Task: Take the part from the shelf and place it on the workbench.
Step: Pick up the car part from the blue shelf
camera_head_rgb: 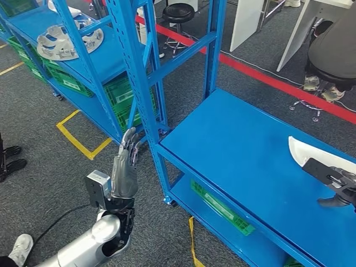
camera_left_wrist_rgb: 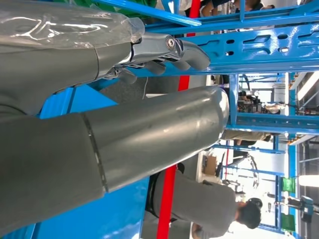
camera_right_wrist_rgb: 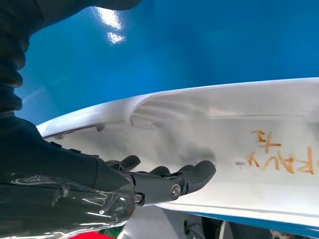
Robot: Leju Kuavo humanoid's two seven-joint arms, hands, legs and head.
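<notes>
Left hand (camera_head_rgb: 124, 169) raised upright beside blue shelf post (camera_head_rgb: 138, 72), fingers straight and apart, holding nothing. Right hand (camera_head_rgb: 342, 186) at right edge, fingers lying on white part (camera_head_rgb: 312, 153); grip on it, cannot tell. Part rests on blue surface (camera_head_rgb: 243, 150). Green crates (camera_head_rgb: 125, 100) sit on low shelf

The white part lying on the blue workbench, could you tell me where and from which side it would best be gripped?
Probably along the long thin edge of the white part, approached from the right, where the right hand already is. The right wrist view shows a shallow curved shell with a raised rim that fingers could pinch.
</notes>
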